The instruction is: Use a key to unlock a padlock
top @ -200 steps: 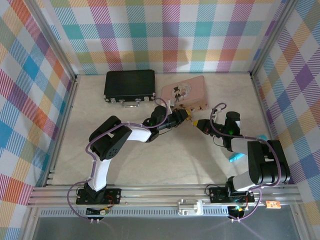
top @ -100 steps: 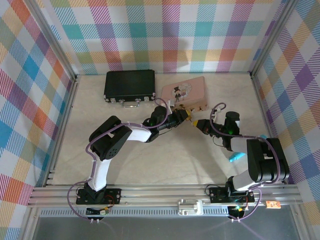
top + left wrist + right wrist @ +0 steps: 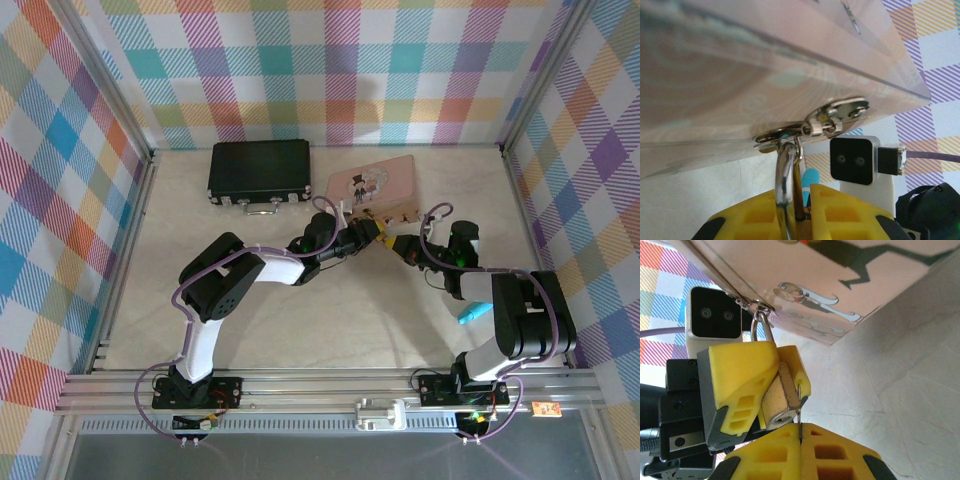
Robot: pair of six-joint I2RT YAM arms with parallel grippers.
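Two arms reach forward from the near edge of the table (image 3: pixel 300 320) and meet tip to tip in front of a pink tin (image 3: pixel 372 183). In the right wrist view, the right gripper (image 3: pixel 800 442) has its yellow fingers pressed together on the key (image 3: pixel 800 429), a thin silvery sliver standing up from the seam between them. The key's upper end stands beside the padlock, to the right of the keyhole and not in it. The left gripper (image 3: pixel 782 372) clamps the brass body from both sides, its jaws nearly closed around it. The padlock's silvery shackle (image 3: pixel 786 175) rises from between the left fingers and passes through the metal hasp (image 3: pixel 810 127) on the tin's front edge, so the lock hangs from the tin. Farther back and to the left, apart from the tin, a black case (image 3: pixel 260 168) lies near the plaid back wall (image 3: pixel 340 60).
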